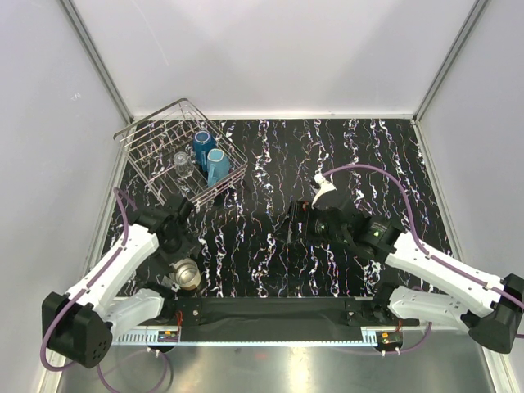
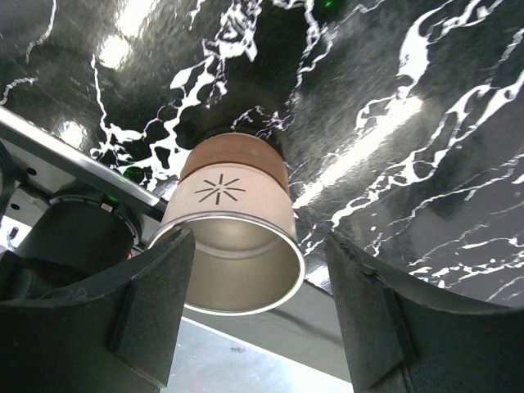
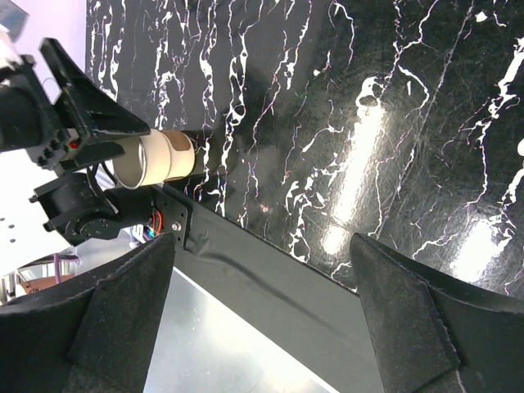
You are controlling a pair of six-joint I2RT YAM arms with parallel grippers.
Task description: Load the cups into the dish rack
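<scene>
The beige-silvery cup [image 1: 186, 274] stands upright on the black marbled table near its front edge. It sits in the lower middle-left of the left wrist view [image 2: 233, 237], mouth toward the camera. My left gripper [image 1: 183, 260] is open just above it, its fingers [image 2: 147, 315] either side of the rim, the left one close to it. The silver wire dish rack [image 1: 151, 123] sits at the back left and holds the dark blue cup [image 1: 202, 147], the light blue cup [image 1: 218, 166] and the clear glass [image 1: 182, 164]. My right gripper [image 1: 293, 225] is open and empty over the table's middle.
A black strip [image 1: 270, 311] runs along the table's front edge, with the metal base rail beyond it. White walls close the back and both sides. The right wrist view shows the beige cup [image 3: 155, 160] far off under the left gripper.
</scene>
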